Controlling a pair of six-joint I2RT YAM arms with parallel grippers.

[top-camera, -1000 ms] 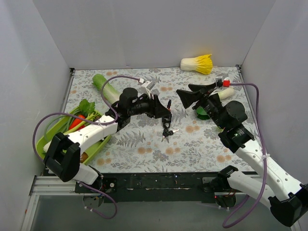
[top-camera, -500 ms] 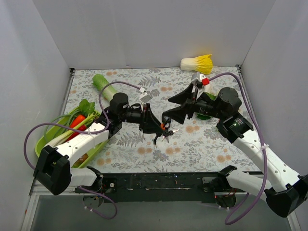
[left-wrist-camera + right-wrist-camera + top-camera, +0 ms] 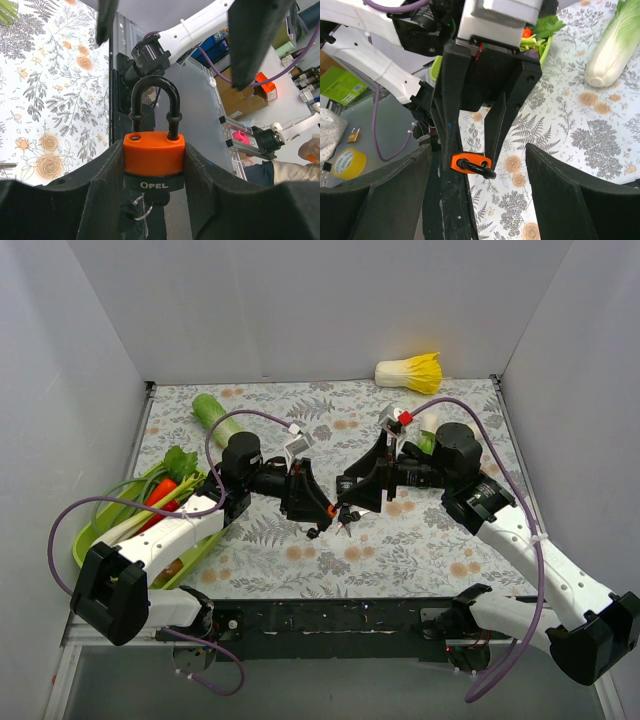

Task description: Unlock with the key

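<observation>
The left gripper is clenching one orange padlock by its body, holding it above the middle of the bench. One ring of keys is dangling beneath the padlock, but the keys are too small to count. The right gripper is facing the padlock with its two fingers spread wide, grasping nothing. One cabbage is lying at the far right corner. One green basket is sitting along the left edge.
</observation>
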